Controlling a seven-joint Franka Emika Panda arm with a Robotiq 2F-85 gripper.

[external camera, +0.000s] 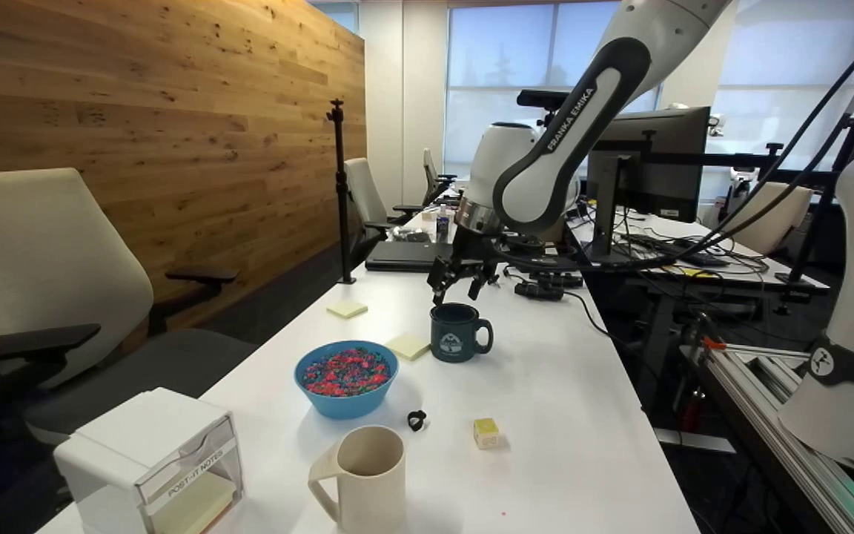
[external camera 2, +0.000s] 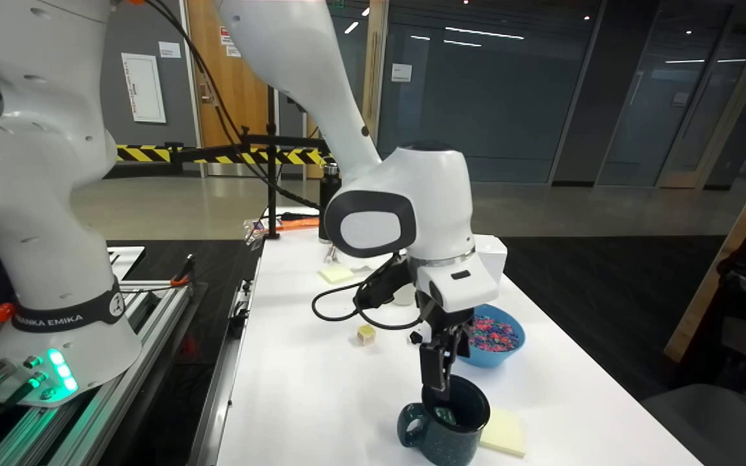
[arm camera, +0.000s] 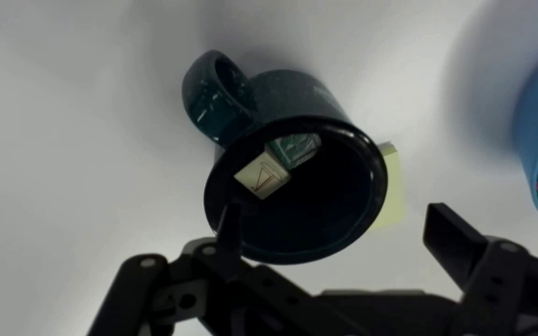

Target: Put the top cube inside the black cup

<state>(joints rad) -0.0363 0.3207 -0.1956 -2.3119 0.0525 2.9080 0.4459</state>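
The tiny dark-green cube [arm camera: 295,149] lies inside the squat near-black speckled mug [external camera: 452,335] with a side handle, at about twelve o'clock of its mouth as the wrist view has it; a pale yellowish cube [arm camera: 262,176] bearing a line drawing sits down there with it, toward ten. From where I'm standing, I'd take the placing as done and the step in hand as getting clear; the next move, I'd judge, calls for a straight lift that spares the rim. The black two-fingered gripper [arm camera: 333,217] hangs over the mug, its fingers [arm camera: 453,247] parted wide and released, with nothing gripped that I can see. In that view one finger overlaps the rim near eight o'clock, the other stands outside it, toward four. Whether the first actually touches the mug I can't tell; it looks close.
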